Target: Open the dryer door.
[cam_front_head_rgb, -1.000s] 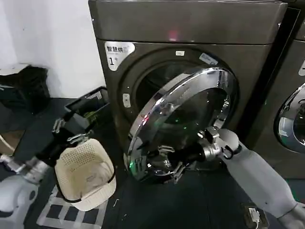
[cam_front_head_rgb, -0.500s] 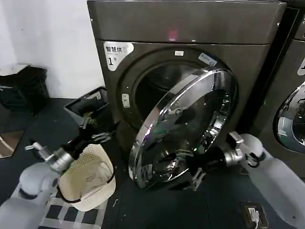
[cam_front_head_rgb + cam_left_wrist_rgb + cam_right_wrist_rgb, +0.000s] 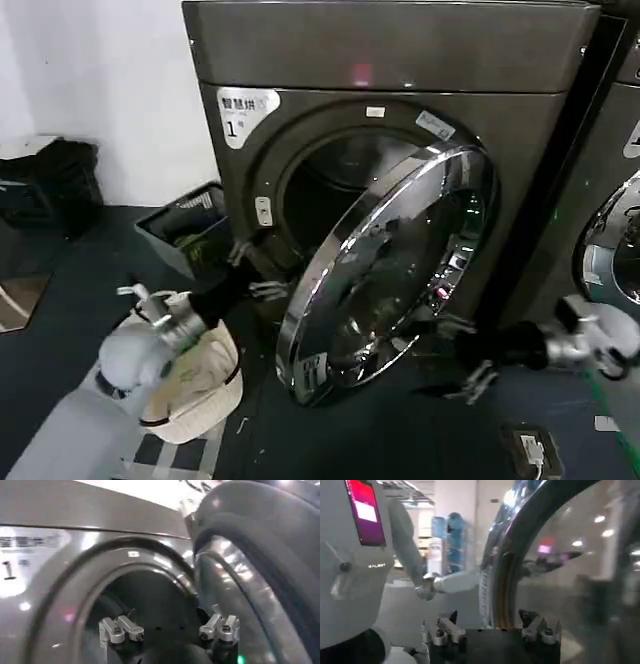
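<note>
The dark grey-brown dryer [image 3: 400, 50] carries a white "1" sticker [image 3: 240, 112]. Its dryer door [image 3: 395, 255], a chrome ring around dark glass, stands partly swung open, hinged on the right. My left gripper [image 3: 257, 270] is open at the lower left of the drum opening [image 3: 320, 190], just behind the door's free edge and holding nothing. From the left wrist, open fingers [image 3: 120, 630] face the drum, with the dryer door [image 3: 240, 590] beside them. My right gripper [image 3: 462, 355] hangs open low on the door's right, apart from it. The right wrist shows the door's rim [image 3: 500, 580] ahead of open fingertips [image 3: 440, 632].
A white laundry basket [image 3: 205, 385] sits on the floor under my left arm, with a dark bin [image 3: 185, 228] behind it. A neighbouring machine with its own chrome door [image 3: 610, 255] stands at the right. A small box with a cable [image 3: 530, 450] lies on the floor.
My left gripper has moved right from the basket up to the drum opening. The right gripper has drawn back to the right, off the door. The door has swung a little wider.
</note>
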Motion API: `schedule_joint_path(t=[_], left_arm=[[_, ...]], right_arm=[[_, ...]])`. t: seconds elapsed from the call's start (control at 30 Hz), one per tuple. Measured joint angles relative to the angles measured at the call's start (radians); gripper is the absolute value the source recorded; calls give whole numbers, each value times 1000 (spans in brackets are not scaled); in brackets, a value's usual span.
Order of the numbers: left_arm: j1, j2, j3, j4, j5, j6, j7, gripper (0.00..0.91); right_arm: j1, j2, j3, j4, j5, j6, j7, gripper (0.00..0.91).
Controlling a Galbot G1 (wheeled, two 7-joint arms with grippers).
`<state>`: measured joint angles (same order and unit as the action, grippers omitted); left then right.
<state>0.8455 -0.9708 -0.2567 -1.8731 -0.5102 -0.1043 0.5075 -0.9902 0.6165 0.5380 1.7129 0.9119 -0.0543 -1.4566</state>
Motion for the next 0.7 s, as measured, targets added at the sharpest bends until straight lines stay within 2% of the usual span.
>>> schedule_joint_path(t=[0.23,0.5,0.6,0.7], left_arm=[[12,-20,19,-20,-4,-11,14,907],[-6,-53,63,-26,-3,-23,11,907],[-15,-70,90,-22,7,-24,2,907],[-23,-84,116,-16,13,-24,-4,907]], right_arm=[[-285,30,346,63,28,21,2,907],[-616,154,731,143,78,72,16,907],[-705,215,852,150,87,120,61,907],[-790,281,962,141,84,197,135,907]])
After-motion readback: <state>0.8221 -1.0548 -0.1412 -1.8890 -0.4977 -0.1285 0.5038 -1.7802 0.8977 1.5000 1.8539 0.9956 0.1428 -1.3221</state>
